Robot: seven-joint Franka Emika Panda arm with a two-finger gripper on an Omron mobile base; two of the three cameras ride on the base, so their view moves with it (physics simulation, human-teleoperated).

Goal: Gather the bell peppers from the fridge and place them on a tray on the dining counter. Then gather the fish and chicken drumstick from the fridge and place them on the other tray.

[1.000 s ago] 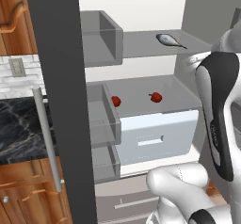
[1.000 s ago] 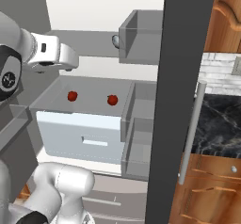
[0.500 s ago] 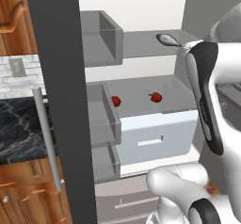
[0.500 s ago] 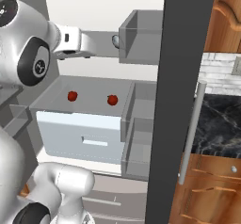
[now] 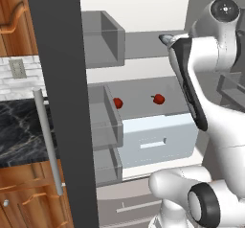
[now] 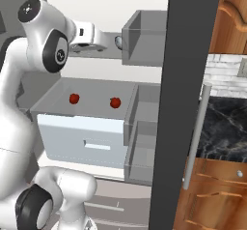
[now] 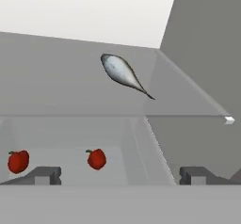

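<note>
Two red bell peppers [image 5: 118, 103] [image 5: 159, 98] lie apart on the fridge's middle shelf, above a white drawer; they also appear in the right base view [image 6: 74, 98] [image 6: 115, 102] and low in the hand view [image 7: 18, 161] [image 7: 96, 158]. A silver fish [image 7: 123, 73] lies on the upper shelf, straight ahead of my gripper [image 7: 121, 175], which is open and holds nothing. From the right base view the fish [image 6: 118, 41] sits just beyond my hand. The chicken drumstick, the trays and the dining counter are out of view.
The open dark fridge door [image 5: 62, 102] with its long handle [image 5: 48, 141] stands left, carrying grey door bins [image 5: 103, 35]. A white drawer [image 5: 158, 136] projects below the peppers. A black marble counter [image 5: 19, 126] and wooden cabinets [image 6: 231, 21] flank the fridge.
My arm has swung up and forward into the fridge, bringing the hand level with the upper shelf and close to the fish. The peppers and the fish have not moved.
</note>
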